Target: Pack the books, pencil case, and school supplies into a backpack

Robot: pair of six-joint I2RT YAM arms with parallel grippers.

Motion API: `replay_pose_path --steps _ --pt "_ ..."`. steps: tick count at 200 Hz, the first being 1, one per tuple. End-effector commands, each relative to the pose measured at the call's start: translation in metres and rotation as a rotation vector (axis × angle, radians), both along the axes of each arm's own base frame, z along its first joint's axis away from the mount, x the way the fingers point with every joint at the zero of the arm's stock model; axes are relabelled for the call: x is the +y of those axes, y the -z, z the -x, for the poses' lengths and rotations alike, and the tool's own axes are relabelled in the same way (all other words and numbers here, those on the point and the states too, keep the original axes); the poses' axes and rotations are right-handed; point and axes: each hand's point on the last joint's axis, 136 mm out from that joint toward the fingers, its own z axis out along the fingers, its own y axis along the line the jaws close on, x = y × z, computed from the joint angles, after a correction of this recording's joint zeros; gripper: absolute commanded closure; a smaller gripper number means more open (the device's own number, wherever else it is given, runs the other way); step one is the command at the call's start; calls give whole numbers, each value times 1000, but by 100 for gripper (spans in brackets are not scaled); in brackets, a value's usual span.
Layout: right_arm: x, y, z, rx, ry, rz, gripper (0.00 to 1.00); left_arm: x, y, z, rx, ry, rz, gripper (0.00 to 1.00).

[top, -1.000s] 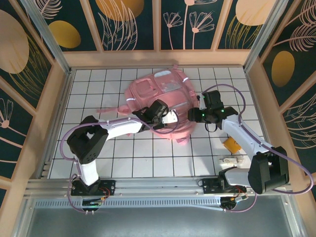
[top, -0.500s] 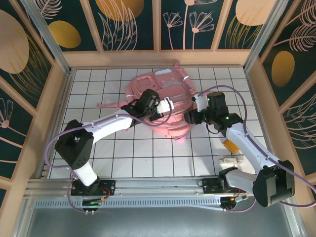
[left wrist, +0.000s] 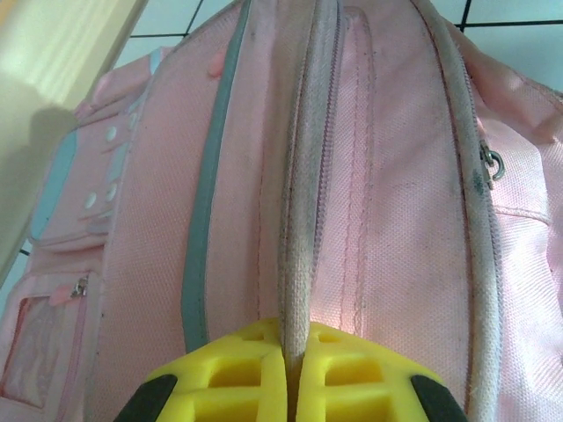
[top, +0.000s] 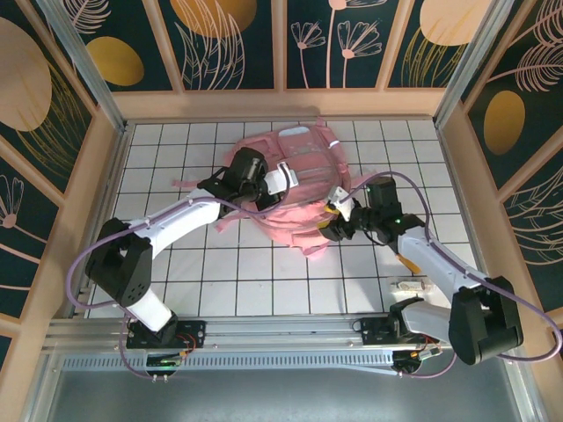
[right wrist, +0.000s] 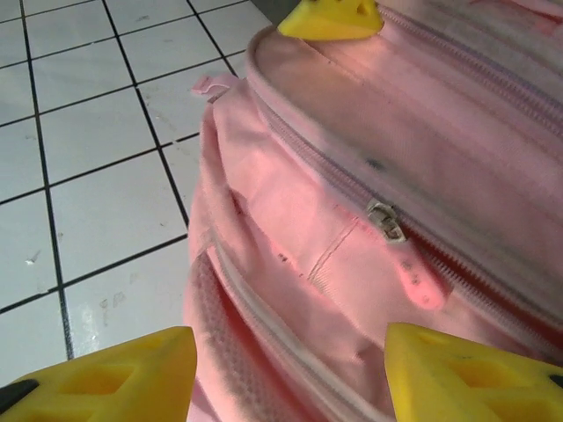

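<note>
The light-pink backpack (top: 295, 189) lies at the table's middle back. My left gripper (top: 283, 178) is over its top and is shut on a greyish-pink fabric ridge of the backpack (left wrist: 303, 220), pinched between the yellow pads (left wrist: 237, 369). My right gripper (top: 332, 221) stands open at the backpack's near right side, its fingers (right wrist: 114, 374) spread either side of a seam below the zipper pull (right wrist: 385, 220). The flat clear packet (top: 411, 287) lies near the right arm's base. The book and the pencil case are out of view.
Wooden walls (top: 97, 176) ring the white tiled table (top: 264, 281). A pink strap (top: 189, 186) trails left of the backpack. The left gripper's yellow tip (right wrist: 330, 18) shows at the top of the right wrist view. Bare tiles lie in front of the backpack.
My left gripper has moved back and to the left, holding the backpack's top, and the backpack has shifted with it. My right gripper has moved nearer and leftward to the backpack's near side.
</note>
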Motion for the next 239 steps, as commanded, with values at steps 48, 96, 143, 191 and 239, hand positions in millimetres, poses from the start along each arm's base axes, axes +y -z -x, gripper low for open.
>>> replay_pose_path --steps 48,96,143,191,239 --pt "2 -9 -23 -153 -10 -120 41 -12 -32 16 -54 85 135 100" --pt "3 15 -30 -105 20 -88 45 -13 -35 19 -30 98 151 100" --pt "3 20 -19 -109 0 -78 58 -13 -29 17 -5 86 143 100" --pt "-6 29 -24 -166 52 -9 52 -15 -30 20 3 103 152 100" --pt "13 25 -35 -212 30 8 57 -19 -34 23 13 127 174 100"
